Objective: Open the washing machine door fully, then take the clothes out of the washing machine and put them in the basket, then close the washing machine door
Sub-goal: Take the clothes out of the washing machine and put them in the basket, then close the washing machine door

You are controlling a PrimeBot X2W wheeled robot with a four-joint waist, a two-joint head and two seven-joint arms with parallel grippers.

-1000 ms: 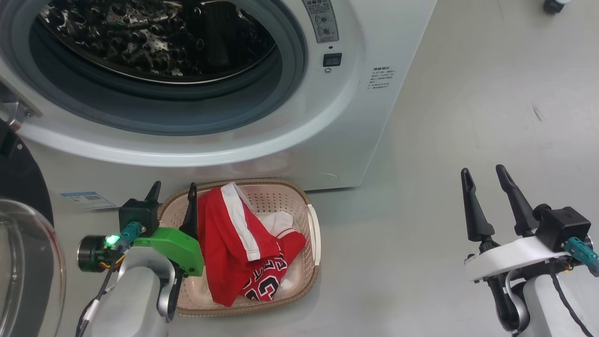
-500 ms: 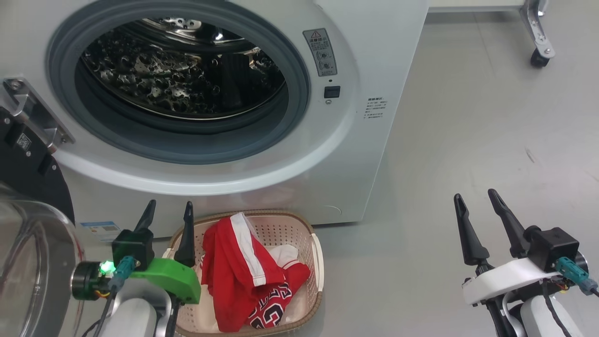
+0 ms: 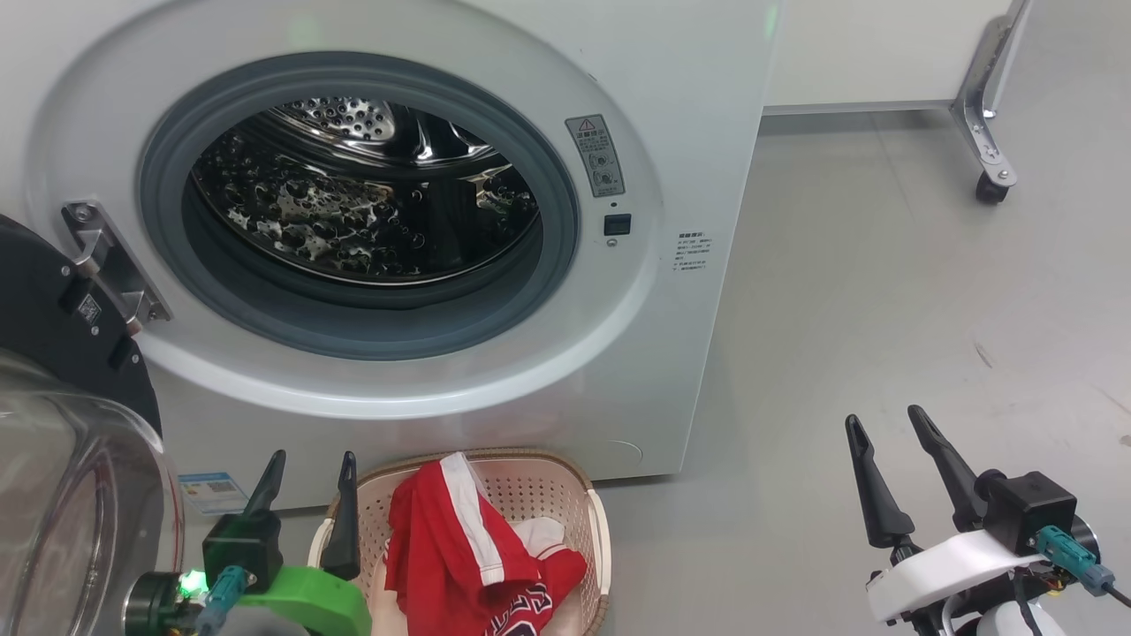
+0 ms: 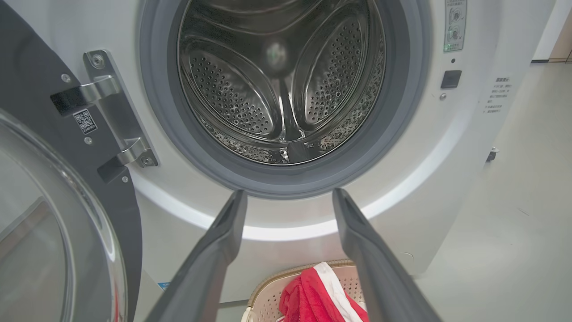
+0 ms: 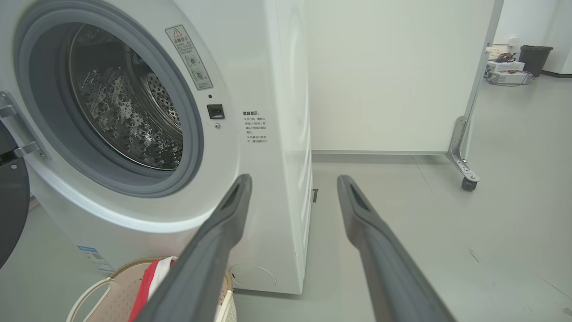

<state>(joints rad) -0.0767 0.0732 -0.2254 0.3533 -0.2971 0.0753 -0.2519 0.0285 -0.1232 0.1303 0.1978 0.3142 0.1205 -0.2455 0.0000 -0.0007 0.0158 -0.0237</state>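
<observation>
Left gripper (image 3: 311,459), right gripper (image 3: 884,415) splayed empty; I'd shove the washing machine door (image 3: 71,495), beside the basket (image 3: 523,493), by its rigid (slick) rim.

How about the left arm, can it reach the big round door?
Probably yes: the washing machine door hangs open beside the left gripper, whose fingers are open and empty; nothing blocks the way.

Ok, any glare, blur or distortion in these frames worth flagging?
Head view: sharp, speckled highlights in the drum. Left wrist view: bright glare band on the washer below the seal, a hazy pale blob mid-drum. Right wrist view: wide-angle stretch; washer edge and wheeled post lean apart.
</observation>
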